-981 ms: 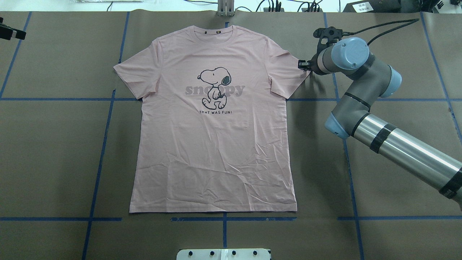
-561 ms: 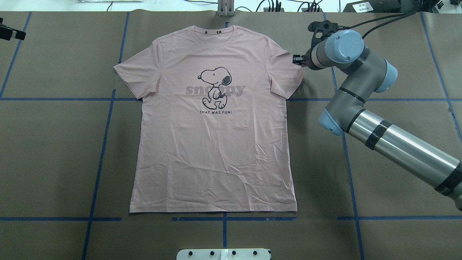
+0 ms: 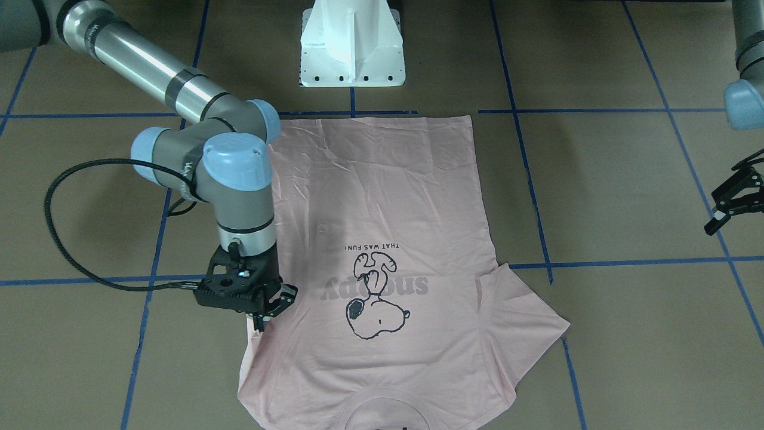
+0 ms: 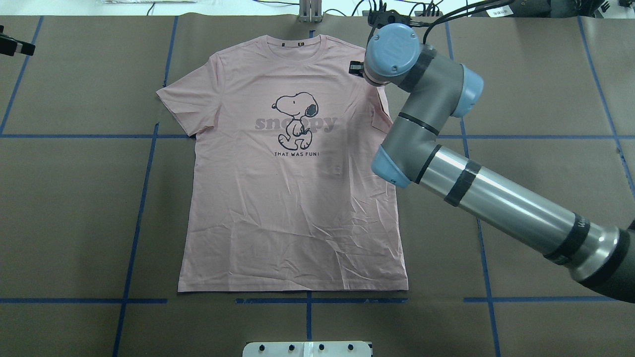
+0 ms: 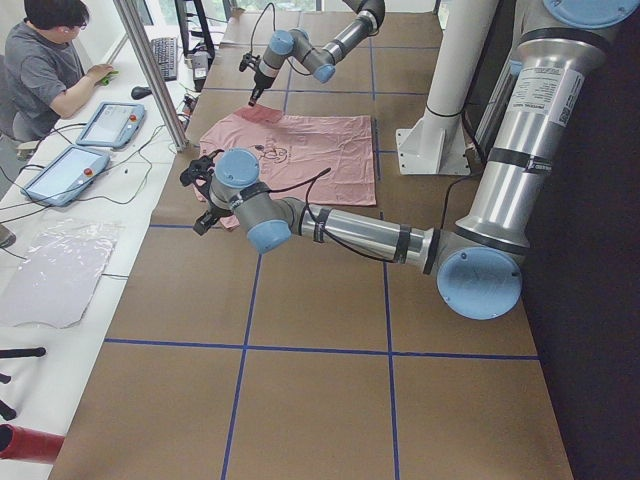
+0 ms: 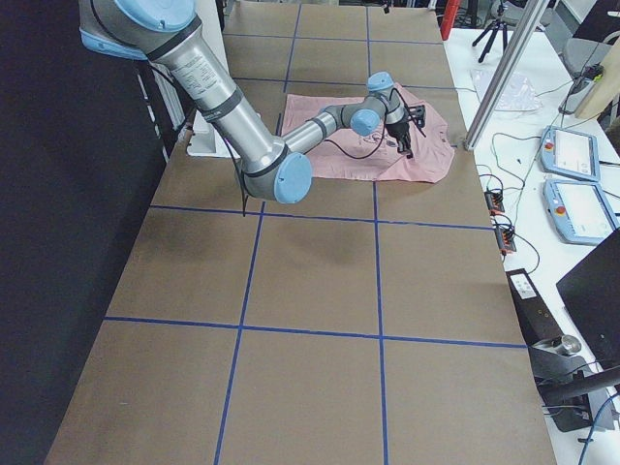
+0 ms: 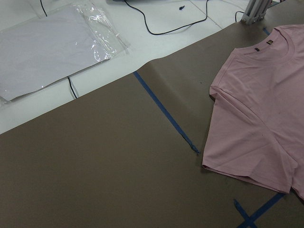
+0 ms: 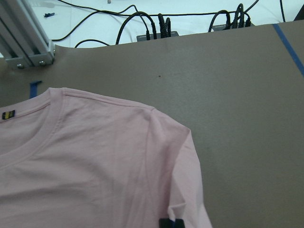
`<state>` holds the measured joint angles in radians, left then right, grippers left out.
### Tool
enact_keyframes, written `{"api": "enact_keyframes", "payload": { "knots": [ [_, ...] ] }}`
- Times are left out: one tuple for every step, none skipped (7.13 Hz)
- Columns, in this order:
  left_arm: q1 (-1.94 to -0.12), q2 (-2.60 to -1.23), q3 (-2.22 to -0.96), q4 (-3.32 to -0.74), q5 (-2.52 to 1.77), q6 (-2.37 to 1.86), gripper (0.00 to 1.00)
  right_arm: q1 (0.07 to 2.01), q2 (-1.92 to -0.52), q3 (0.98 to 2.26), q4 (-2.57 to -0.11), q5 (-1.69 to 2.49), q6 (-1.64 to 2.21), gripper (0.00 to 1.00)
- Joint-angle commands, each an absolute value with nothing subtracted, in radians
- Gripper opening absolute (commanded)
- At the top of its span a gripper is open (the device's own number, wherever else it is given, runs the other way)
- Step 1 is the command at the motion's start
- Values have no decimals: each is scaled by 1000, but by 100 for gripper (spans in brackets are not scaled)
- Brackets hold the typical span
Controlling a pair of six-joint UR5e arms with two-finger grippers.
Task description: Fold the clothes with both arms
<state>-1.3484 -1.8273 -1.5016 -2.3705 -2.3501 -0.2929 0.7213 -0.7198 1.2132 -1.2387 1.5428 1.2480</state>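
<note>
The pale pink T-shirt (image 4: 292,208) lies flat, print up, on the brown table cover, its collar at the far edge. My right gripper (image 4: 355,68) hangs low over the shirt's right shoulder, shut on the right sleeve's edge. That sleeve is drawn inward over the shirt body (image 3: 388,197). In the right wrist view the black fingertips (image 8: 171,223) pinch pink cloth at the bottom edge. My left gripper (image 3: 725,206) stands open and holds nothing, well off the left sleeve (image 7: 247,166), which lies spread out flat.
A white pedestal base (image 3: 352,48) stands at the near table edge behind the hem. Blue tape lines (image 4: 139,198) grid the cover. An aluminium post (image 4: 310,12) and cables sit at the far edge. A person (image 5: 45,65) sits at a side desk with tablets.
My right arm has swung left and towards the collar, carrying the right sleeve from its spread position in over the shirt's shoulder. The left gripper has stayed put.
</note>
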Motion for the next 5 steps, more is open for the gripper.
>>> {"api": "enact_keyframes", "payload": {
  "knots": [
    [-1348, -1829, -1500, -2370, -2350, -293, 100, 681, -606, 1090, -1249, 1480, 1279, 0],
    [-1348, -1829, -1500, -2370, -2350, -295, 100, 673, -600, 1089, -1247, 1479, 1279, 0],
    [-1348, -1829, -1500, -2370, -2350, -296, 100, 672, -598, 1086, -1246, 1479, 1279, 46],
    [-1348, -1830, -1500, -2370, -2350, -296, 100, 672, -594, 1075, -1246, 1479, 1273, 99],
    [-1345, -1833, -1499, -2372, -2350, -295, 100, 679, -585, 1075, -1246, 1492, 1255, 99]
  ]
}}
